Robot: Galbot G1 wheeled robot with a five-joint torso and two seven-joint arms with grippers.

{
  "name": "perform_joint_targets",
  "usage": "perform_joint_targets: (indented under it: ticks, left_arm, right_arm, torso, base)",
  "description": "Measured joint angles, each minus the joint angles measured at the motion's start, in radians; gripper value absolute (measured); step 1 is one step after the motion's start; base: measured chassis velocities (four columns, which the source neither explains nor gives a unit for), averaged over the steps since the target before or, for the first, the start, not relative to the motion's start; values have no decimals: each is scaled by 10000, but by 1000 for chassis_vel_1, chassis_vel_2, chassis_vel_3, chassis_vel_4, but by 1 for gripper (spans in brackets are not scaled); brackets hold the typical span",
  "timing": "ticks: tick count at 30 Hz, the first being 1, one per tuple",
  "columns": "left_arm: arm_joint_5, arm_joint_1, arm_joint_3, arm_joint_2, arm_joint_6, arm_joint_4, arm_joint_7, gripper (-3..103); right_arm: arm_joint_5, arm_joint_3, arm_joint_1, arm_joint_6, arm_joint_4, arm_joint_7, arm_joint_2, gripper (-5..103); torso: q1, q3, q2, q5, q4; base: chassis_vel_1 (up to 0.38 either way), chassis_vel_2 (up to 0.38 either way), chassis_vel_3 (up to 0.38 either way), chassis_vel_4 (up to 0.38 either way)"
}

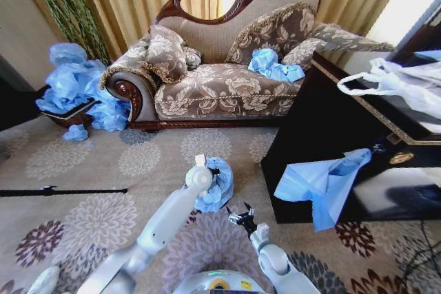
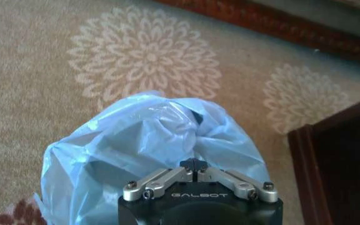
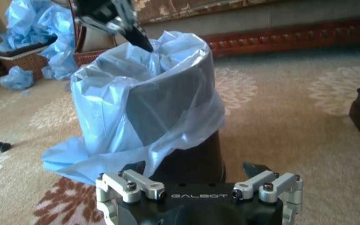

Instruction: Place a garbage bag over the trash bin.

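The trash bin (image 3: 192,157) stands on the carpet, small, black and glossy, with the light blue garbage bag (image 3: 136,93) draped over its top and hanging partway down its sides. In the head view the garbage bag (image 1: 220,182) covers the bin just ahead of me. My left gripper (image 2: 194,165) is directly above the bin's rim, fingers shut, pinching a fold of the bag; its dark fingertips (image 3: 136,36) dip into the bag's mouth. My right gripper (image 3: 189,171) is open, low beside the bin's near side, empty; the head view puts the right gripper (image 1: 241,217) just right of the bin.
A black cabinet (image 1: 324,122) stands close on the right with another blue bag (image 1: 320,184) hanging off it and a white bag (image 1: 400,80) on top. A sofa (image 1: 220,87) lies ahead, blue bags (image 1: 76,87) are heaped at far left, and a black rod (image 1: 62,191) lies on the carpet.
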Motion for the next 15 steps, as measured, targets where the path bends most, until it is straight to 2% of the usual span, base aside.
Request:
perform_joint_targets:
  ticks: [6,15]
  left_arm:
    - [63,-316,-110,-528,-140,1337,183,0]
    - [405,-162,-617,-606,-406,1952,269,0]
  right_arm:
    - [76,-270,170,-62,-74,1,-31,100]
    - [309,-852,630,-180,-241,24,-116,100]
  torso:
    - [1,1,0,-2,-2]
    - [-1,0,0,-1,2]
  base:
    - [0,0,0,0]
    - [0,0,0,0]
